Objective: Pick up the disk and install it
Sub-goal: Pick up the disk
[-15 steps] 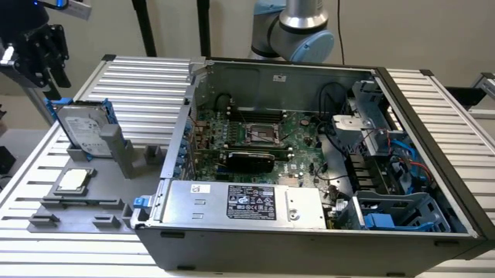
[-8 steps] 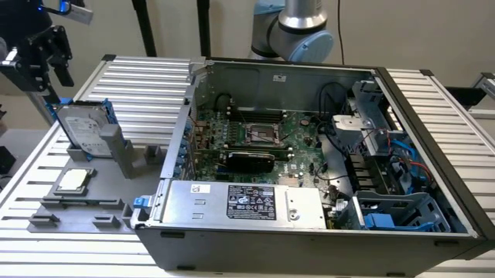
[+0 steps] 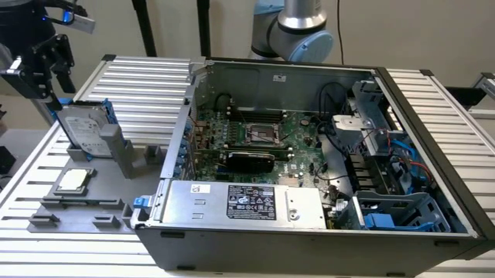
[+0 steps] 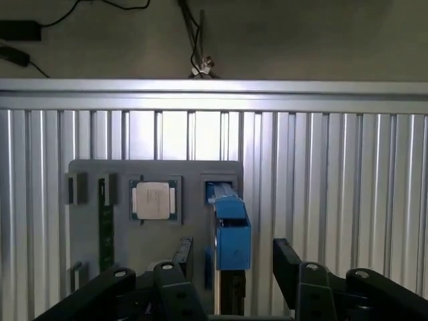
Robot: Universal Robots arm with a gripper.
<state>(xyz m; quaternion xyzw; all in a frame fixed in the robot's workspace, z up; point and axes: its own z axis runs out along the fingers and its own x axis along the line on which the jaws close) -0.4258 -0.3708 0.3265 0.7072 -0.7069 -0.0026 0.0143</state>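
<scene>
**My arm and its black gripper**

My arm [image 3: 298, 32] is built of round silver-grey metal sections with pale blue caps at the joint. My gripper [image 4: 233, 253] is matt black all over. Its fingers [image 4: 289, 264] are blocky and made of hinged links, each link fixed by a round silvery pin [image 4: 309, 267] (four of them catch the light). A small silver-grey box [image 3: 79, 23] with a blue glow sits by my wrist.
</scene>
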